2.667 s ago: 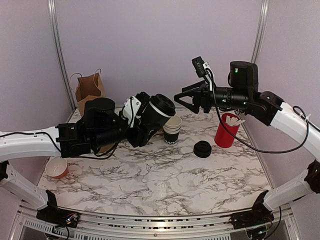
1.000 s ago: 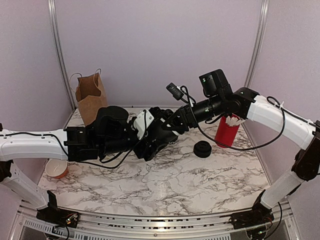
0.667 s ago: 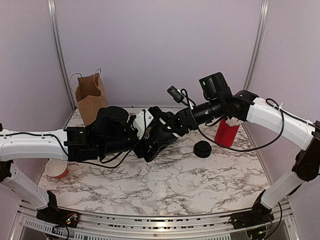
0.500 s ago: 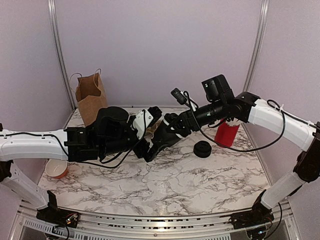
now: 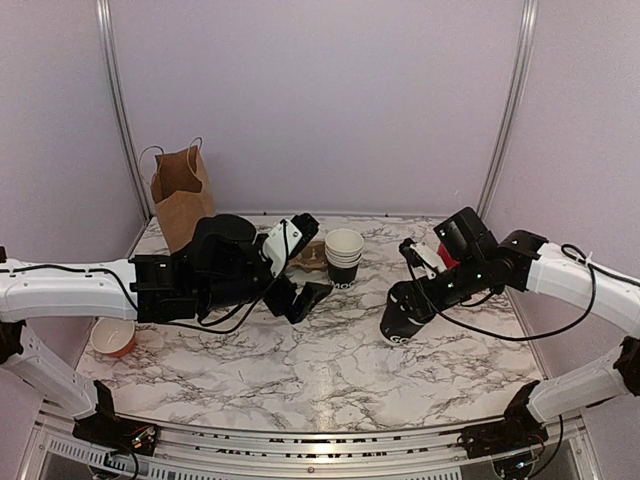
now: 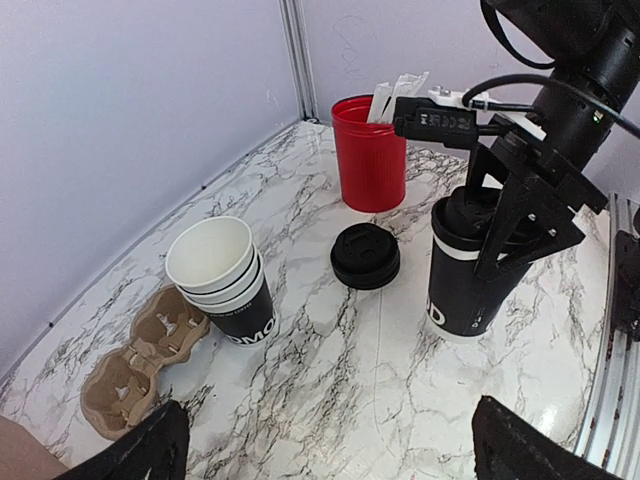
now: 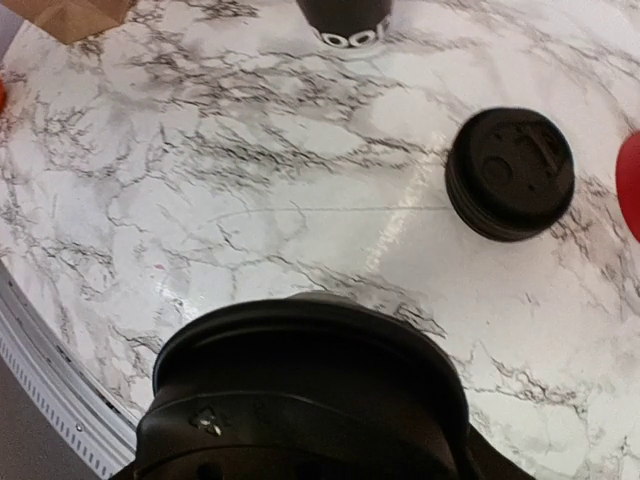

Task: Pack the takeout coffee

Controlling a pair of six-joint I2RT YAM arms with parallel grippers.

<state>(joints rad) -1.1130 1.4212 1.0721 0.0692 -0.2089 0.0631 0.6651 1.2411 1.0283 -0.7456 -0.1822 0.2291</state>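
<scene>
The takeout coffee (image 5: 399, 321), a black lidded cup with white lettering, stands upright at the right-centre of the marble table (image 5: 330, 370), on it or just above it. My right gripper (image 5: 418, 298) is shut on its upper part. In the left wrist view the fingers (image 6: 520, 215) clamp the cup (image 6: 462, 285) just under the lid. The right wrist view is filled at the bottom by the cup's black lid (image 7: 300, 385). My left gripper (image 5: 309, 259) hangs open and empty to the left, its fingertips (image 6: 150, 450) far apart.
A stack of lidless cups (image 5: 344, 257) (image 6: 218, 279) stands beside a cardboard cup carrier (image 6: 138, 362). A loose black lid (image 6: 365, 256) (image 7: 511, 173) lies beside the red cup (image 6: 369, 152) with packets. A brown paper bag (image 5: 179, 190) stands back left and an orange bowl (image 5: 112, 335) front left.
The cup went from my left gripper to my right one. The left jaws opened and stayed nearly in place. The right arm carried the cup rightward and down to the table.
</scene>
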